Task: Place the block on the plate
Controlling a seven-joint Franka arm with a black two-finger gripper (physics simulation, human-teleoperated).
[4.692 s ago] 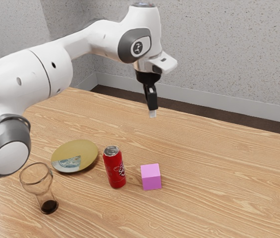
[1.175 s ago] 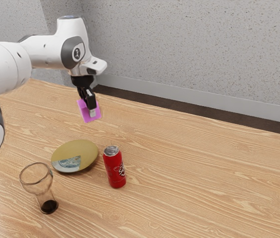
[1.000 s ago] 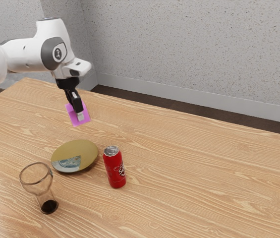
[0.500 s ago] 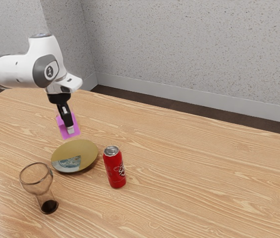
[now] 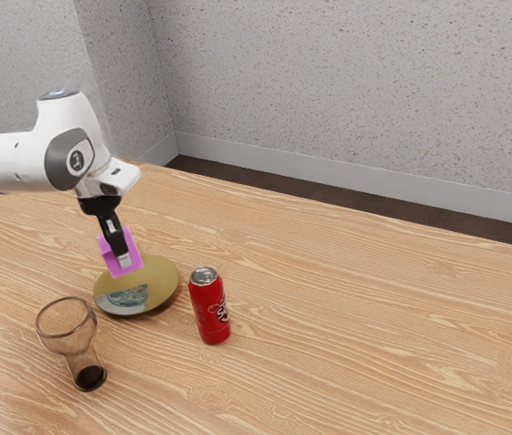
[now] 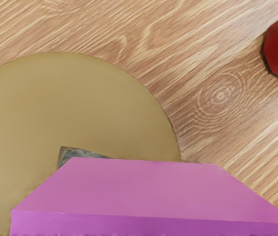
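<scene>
Down toward the plate (image 5: 160,279) comes the block (image 5: 136,255), lower than a moment ago; the gripper (image 5: 123,259) is closed on it from two sides, holding it tilted above the plate, not yet released; it looks light, stiff and hardly fragile, though its smooth faces may slip; a firm hold mid-way on opposite flat sides should suit it, levelled before letting go.

Tabletop (image 5: 373,308) lay open toward the exterior view's right; the can (image 5: 210,310) and, nearer, the glass (image 5: 71,337) flanked the plate (image 5: 158,281) as obstacles.
</scene>
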